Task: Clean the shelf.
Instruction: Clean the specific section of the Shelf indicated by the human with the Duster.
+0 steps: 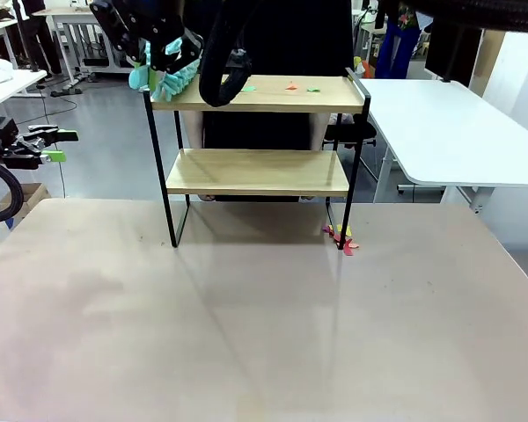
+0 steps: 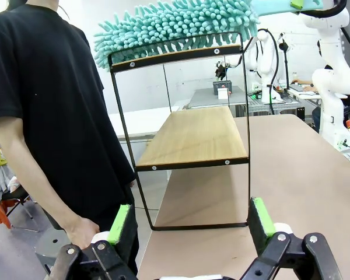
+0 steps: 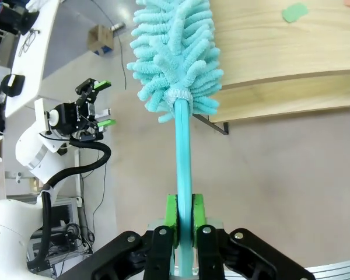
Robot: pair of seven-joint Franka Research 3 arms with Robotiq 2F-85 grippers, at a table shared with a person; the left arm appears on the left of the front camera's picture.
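Roughly early-to-mid, I'd say. Front view: shelf (image 1: 257, 171) stands at 12 o'clock on the table (image 1: 246, 334). The duster (image 1: 169, 77) has its head on the 9 o'clock end of the top board (image 1: 273, 98). Three paper scraps (image 1: 290, 86) lie on that board toward 3 o'clock from the duster, not yet swept. Lower board (image 1: 290, 180) looks bare. A small scrap pile (image 1: 341, 239) sits on the table at the shelf's 4 o'clock leg, probably debris already cleared off, can't confirm. Left gripper (image 1: 60, 145) hangs at 9 o'clock, well apart from the shelf, jaws spread, holding nothing. Left wrist view: same gripper's pads wide apart at 6 o'clock, shelf seen end-on at 12, duster head lying along the top edge, a person (image 2: 46, 105) standing just beside the shelf at 9 o'clock. Right wrist view: right gripper (image 3: 184, 213) at 6 o'clock is pinched tight on the duster handle, the head at 12 o'clock overlapping the board's end, one green scrap at 2 o'clock. Left to do: sweep the top board across to its 3 o'clock end.
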